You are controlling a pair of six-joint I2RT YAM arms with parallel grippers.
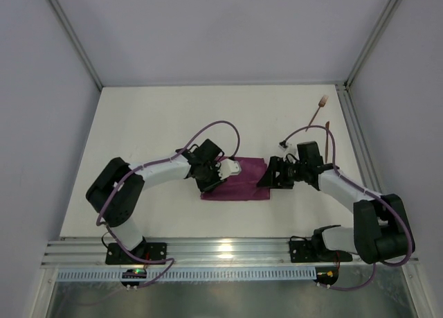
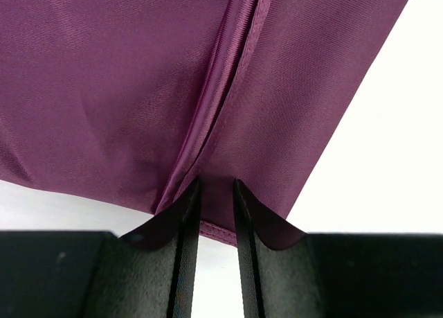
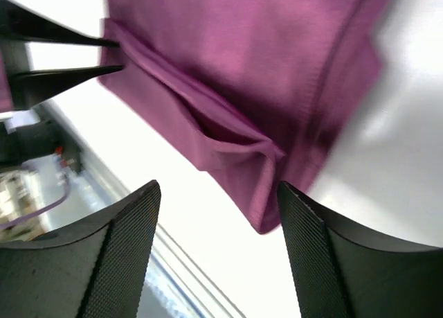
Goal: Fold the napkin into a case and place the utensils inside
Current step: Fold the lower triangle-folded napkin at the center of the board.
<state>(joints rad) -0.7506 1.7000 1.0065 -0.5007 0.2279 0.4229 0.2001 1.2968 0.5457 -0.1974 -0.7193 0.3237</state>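
The plum-purple napkin (image 1: 242,183) lies folded into a broad rectangle, the case, at the table's middle. My left gripper (image 1: 212,178) is at its left end, jaws nearly together on a bunched edge of the cloth (image 2: 208,89), with the hem between the fingertips (image 2: 217,185). My right gripper (image 1: 270,174) is at the right end, jaws wide apart (image 3: 218,190). The napkin's folded corner (image 3: 266,207) hangs free between them, next to the right finger. The copper-brown fork (image 1: 318,110) and knife (image 1: 327,131) lie at the far right, apart from both grippers.
Metal frame posts (image 1: 360,62) rise at the table's back corners. A rail (image 1: 228,249) with the arm bases runs along the near edge. Purple cables (image 1: 221,127) loop above both wrists. Bare white table (image 1: 159,117) surrounds the napkin.
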